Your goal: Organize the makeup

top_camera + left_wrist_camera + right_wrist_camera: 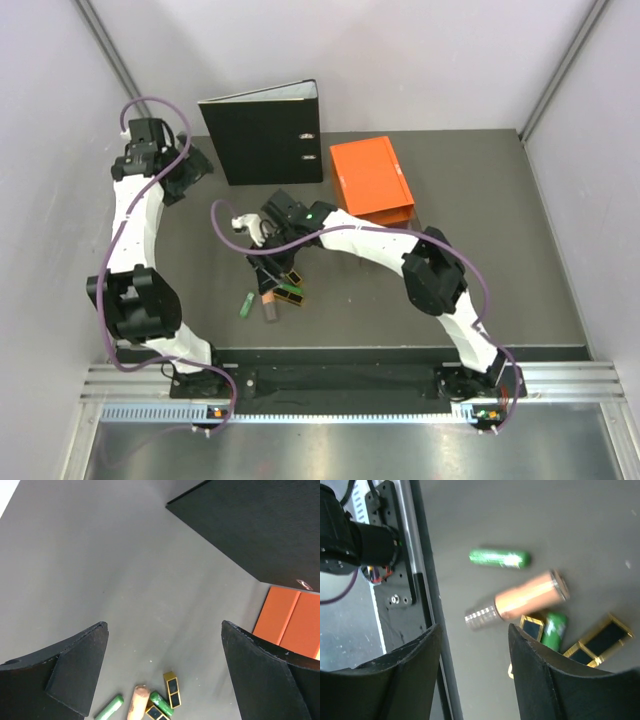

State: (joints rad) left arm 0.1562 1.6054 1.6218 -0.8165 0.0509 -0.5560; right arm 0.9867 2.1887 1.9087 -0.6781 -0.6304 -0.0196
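The makeup lies bunched on the desk, toward its near edge. The right pincer hangs over it, jaws partly apart, holding nothing. The left pincer gapes wide, empty. Best take 1 piece: straddle the peach tube crosswise before closing.

The table is matt; the green stick and peach tube gleam.
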